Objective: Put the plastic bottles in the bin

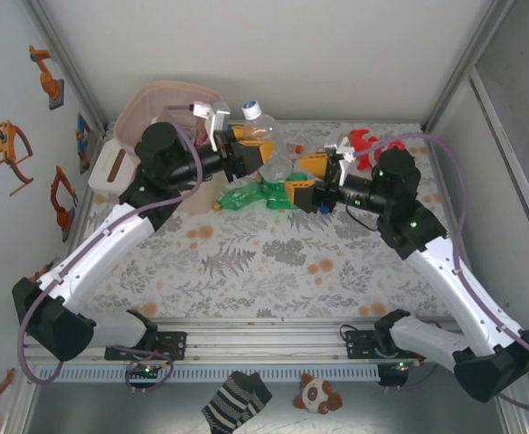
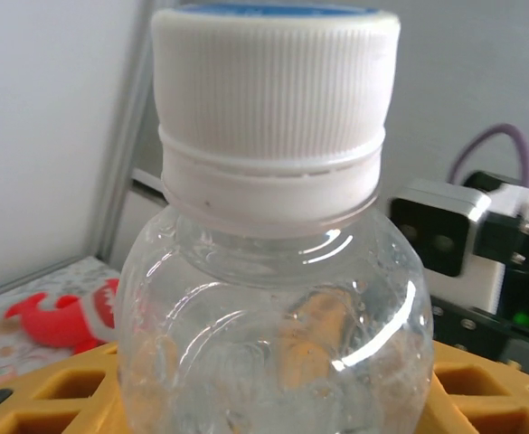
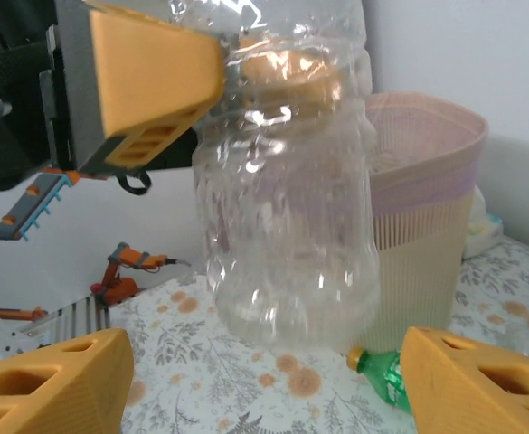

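My left gripper is shut on a clear plastic bottle with a white cap, held upright above the table. In the left wrist view that bottle stands between the yellow fingers. My right gripper is just right of it and open. In the right wrist view its fingers stand wide apart below the clear bottle, not touching it. A green bottle with an orange cap lies on the table under both grippers, and the right wrist sees it too. The pale pink bin stands at the back left.
A red plush toy lies at the back right. A small white box sits left of the bin by the left wall. The bin rises just behind the held bottle in the right wrist view. Walls close in the back and sides.
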You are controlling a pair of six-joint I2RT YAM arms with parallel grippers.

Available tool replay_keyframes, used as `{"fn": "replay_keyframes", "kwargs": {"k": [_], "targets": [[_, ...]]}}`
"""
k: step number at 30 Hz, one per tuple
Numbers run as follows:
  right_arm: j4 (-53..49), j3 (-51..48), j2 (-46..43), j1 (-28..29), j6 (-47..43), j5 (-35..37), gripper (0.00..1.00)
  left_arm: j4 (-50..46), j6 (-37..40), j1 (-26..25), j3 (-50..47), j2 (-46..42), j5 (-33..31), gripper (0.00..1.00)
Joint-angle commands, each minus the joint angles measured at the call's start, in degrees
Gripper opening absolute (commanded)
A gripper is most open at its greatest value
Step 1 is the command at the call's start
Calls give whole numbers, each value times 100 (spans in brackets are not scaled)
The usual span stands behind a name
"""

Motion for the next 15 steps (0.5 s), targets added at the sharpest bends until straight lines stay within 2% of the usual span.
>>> {"fn": "replay_keyframes", "kwargs": {"k": [1, 6, 12, 15], "targets": [[-325, 267, -112, 36, -217, 308, 77, -759, 279, 235, 319, -237, -858, 48], [-427, 307, -121, 36, -212, 433, 76, -1500, 331, 679, 482, -383, -1960, 48], [-498, 356, -84, 36, -231, 514, 76, -2596, 222, 1346, 1090, -249, -2599, 47], [-525, 369, -62, 36, -267, 532, 76, -3020, 18, 1722, 1321, -89, -2712, 47]]}}
